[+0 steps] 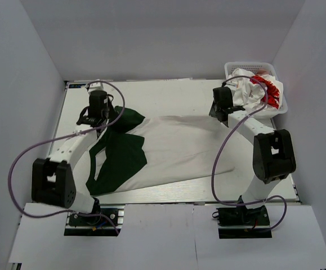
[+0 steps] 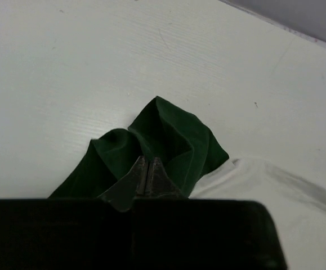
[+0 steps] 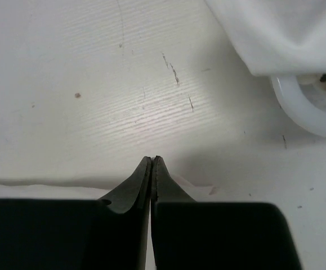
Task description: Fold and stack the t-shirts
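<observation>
White table (image 1: 168,95), left end effector (image 2: 147,164) clenched on green-sleeved t-shirt (image 1: 179,147), right end effector (image 3: 152,162) clenched, its hold on cloth unclear

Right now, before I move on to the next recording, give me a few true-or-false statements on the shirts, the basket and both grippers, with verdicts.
1. The green-sleeved white t-shirt lies spread on the table. True.
2. The left gripper hangs open over bare table. False: its fingers are shut on the dark green sleeve.
3. The red-printed t-shirt sits bunched in the white lattice basket. True.
4. The basket stands at the table's near left corner. False: it stands at the far right corner.
5. The right gripper is shut at the spread shirt's white edge. True.
</observation>
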